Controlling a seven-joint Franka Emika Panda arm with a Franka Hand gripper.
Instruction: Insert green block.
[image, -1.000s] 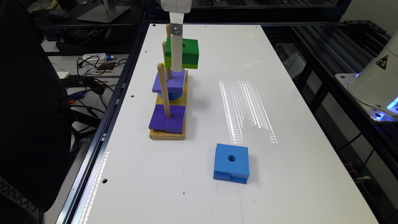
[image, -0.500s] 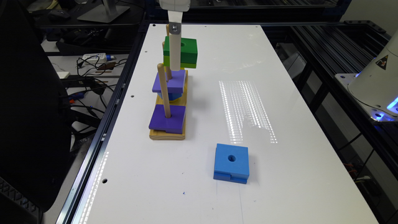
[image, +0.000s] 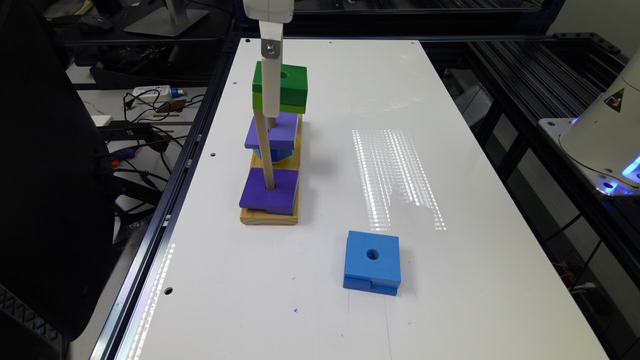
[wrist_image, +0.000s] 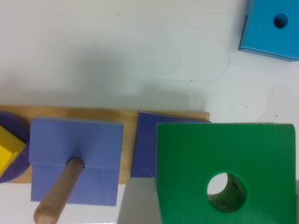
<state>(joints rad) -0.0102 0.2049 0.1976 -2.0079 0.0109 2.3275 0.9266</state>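
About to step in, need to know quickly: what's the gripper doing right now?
Gripper: shut on the green block, held in the air above the peg board.

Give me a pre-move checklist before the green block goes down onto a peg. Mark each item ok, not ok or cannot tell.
1. Green block lifted clear of the board: ok, it hangs above the wooden base.
2. Gripper hold on the block: cannot tell, the fingers are not visible in the wrist view.
3. Block's hole unobstructed: ok, open in the wrist view.
4. Hole lined up over a peg: cannot tell; the near peg stands beside the block, not under the hole.
5. Blue block out of the way: ok, it lies apart on the table.
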